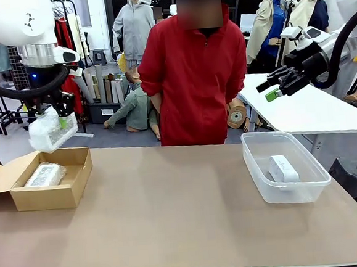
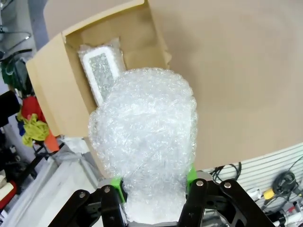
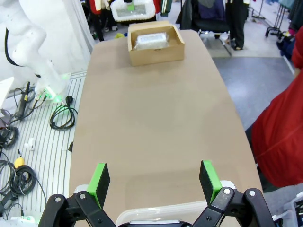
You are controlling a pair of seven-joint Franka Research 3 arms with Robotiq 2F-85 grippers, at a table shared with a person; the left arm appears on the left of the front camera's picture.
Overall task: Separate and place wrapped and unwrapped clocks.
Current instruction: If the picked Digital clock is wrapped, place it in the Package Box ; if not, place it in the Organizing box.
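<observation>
On the counter [image 1: 172,208] nearest you, a cardboard box [image 1: 46,181] holds one wrapped clock [image 1: 44,175], and a clear tub [image 1: 284,167] holds the bare clock [image 1: 283,168]. Your left gripper [image 1: 52,122] grasps another bubble-wrapped clock [image 1: 53,132] above the box. Farther off, your right gripper [image 1: 274,89] hangs released, jaws wide.

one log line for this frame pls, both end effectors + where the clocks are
left end effector: shut on wrapped clock, above cardboard box | right end effector: open, raised | second wrapped clock: in box | bare clock: in clear tub
</observation>
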